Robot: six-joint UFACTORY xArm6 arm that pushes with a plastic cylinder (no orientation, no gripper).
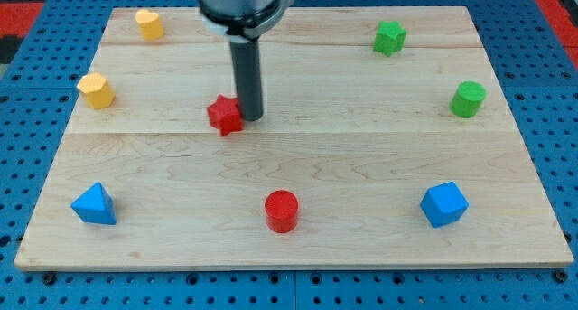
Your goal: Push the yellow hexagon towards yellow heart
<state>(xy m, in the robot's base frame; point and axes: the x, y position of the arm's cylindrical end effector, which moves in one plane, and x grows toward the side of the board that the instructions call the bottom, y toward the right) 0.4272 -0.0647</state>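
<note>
Tip (250, 117) sitting near the middle of the board (298, 238), a bit up and left of centre, right against the red star (225, 115) on its right side. No jaws on this thing, just a bare rod, holding nothing.

Yellow hexagon (95, 89) resting over at the left edge, upper left of the frame, well apart from the tip, off to its left and slightly higher. Yellow heart (149, 23) sitting in the top left corner, up and to the right of the hexagon.

So probably needing to get round to the hexagon's lower-left side before shoving it up and right towards the heart. Red star lying almost straight between tip and hexagon though, so looking like a detour rather than a straight run, or risking dragging the star along.
</note>
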